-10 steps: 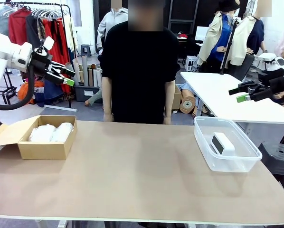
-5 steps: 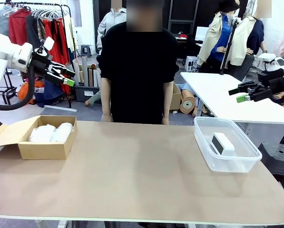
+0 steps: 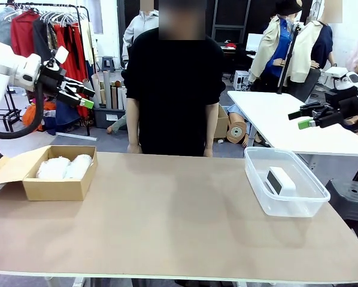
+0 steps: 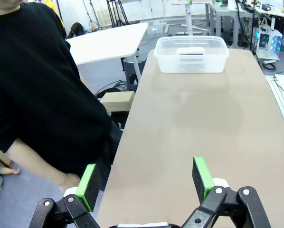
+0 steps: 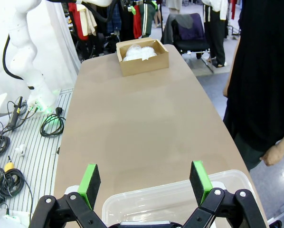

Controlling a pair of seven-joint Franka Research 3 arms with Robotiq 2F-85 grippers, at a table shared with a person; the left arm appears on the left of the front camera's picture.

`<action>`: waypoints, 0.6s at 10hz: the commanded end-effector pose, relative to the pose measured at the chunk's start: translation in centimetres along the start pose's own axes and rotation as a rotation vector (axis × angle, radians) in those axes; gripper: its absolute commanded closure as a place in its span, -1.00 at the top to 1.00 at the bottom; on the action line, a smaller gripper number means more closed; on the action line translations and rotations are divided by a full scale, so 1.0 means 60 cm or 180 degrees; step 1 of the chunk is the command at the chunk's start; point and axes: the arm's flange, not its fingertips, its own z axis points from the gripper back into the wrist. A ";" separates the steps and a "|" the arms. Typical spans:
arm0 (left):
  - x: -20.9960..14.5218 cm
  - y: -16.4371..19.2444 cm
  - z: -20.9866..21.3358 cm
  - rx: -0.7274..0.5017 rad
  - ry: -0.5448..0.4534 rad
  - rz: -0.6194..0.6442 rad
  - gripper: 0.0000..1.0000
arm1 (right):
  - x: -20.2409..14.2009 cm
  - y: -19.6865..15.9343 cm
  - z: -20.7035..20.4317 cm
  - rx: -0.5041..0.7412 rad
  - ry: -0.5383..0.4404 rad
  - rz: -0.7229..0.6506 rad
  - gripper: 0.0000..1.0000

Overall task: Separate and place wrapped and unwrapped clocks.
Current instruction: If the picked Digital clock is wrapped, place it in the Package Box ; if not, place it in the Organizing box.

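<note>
1. Left claw (image 3: 86, 97) is hanging high above the bench's (image 3: 167, 221) left end, fingers spread wide, gripping nothing; the left wrist view is showing the green pads (image 4: 201, 178) far apart
2. Right claw (image 3: 303, 118) is hovering above and just behind the clear plastic tub (image 3: 260, 200), jaws also wide and empty
3. Two wrapped clocks (image 3: 62, 167) are lying side by side, touching, inside the open cardboard box (image 3: 53, 189) at bench left; they are sitting below the left claw and slightly toward the robot
4. Bare white clock (image 3: 279, 180) with dark face is leaning in the tub at bench right, long axis running roughly away from the robot, below the right claw
5. Person is standing at the far edge, arms down, hand (image 5: 275, 154) off the bench
6. Judgement: sorting is looking finished; each arm is nearest its own container
</note>
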 end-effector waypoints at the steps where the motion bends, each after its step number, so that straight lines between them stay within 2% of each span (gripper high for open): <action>1: 0.000 0.000 -0.001 0.0035 -0.0028 -0.0031 1.00 | 0.004 0.002 0.000 0.0003 0.0012 -0.0006 1.00; 6: 0.000 0.000 -0.001 0.0035 -0.0028 -0.0031 1.00 | 0.004 0.002 0.000 0.0003 0.0012 -0.0006 1.00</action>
